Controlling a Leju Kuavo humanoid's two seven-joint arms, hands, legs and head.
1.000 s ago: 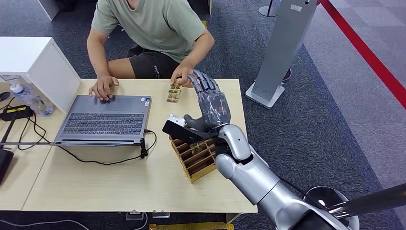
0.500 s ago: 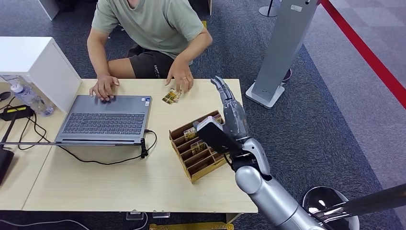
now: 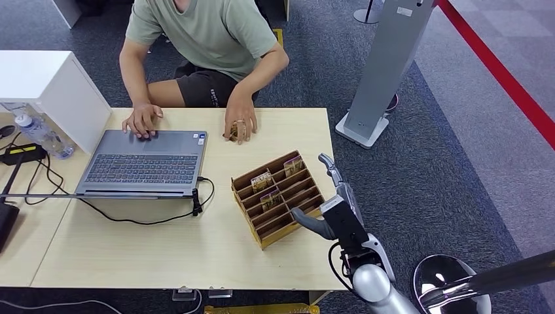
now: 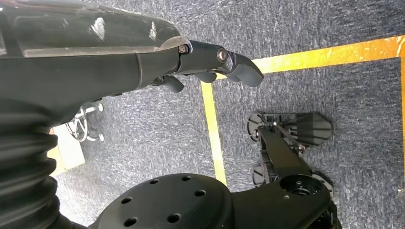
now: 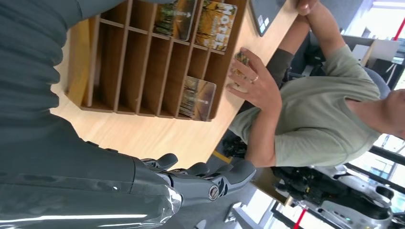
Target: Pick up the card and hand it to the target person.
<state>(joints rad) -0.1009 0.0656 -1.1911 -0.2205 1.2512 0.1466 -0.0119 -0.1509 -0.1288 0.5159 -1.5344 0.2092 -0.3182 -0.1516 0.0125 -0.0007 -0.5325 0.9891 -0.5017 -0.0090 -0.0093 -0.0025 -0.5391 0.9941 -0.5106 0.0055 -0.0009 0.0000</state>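
The small yellow-brown printed card (image 3: 233, 131) is seen on the far part of the pale wooden table (image 3: 163, 252), lying under the fingers of the seated person's hand (image 3: 239, 124), just beside the far right corner of the grey open laptop (image 3: 147, 160); in the right wrist view the same card (image 5: 242, 59) is glimpsed at the person's fingertips (image 5: 241, 71). The person in the sage-green T-shirt (image 3: 206, 33) is seated behind the table, with the other hand (image 3: 141, 119) rested on the laptop's far edge. The robot's right hand (image 3: 330, 203) is held at the near right edge of the table, just beside the brown wooden slotted card rack (image 3: 278, 196), with nothing in it; its dark fingers are extended and its thick grey thumb is stuck out toward the rack. In the right wrist view the fingers (image 5: 210, 179) are seen stretched out side by side, apart from the rack (image 5: 143, 71), in which three printed cards are stood in separate slots. The robot's left hand (image 4: 210, 64) is seen hanging over grey carpet marked with yellow tape, its dark fingers loosely bent with nothing in them. A clear plastic water bottle (image 3: 42, 136) is stood upright at the table's far left, next to a white box (image 3: 49, 91).
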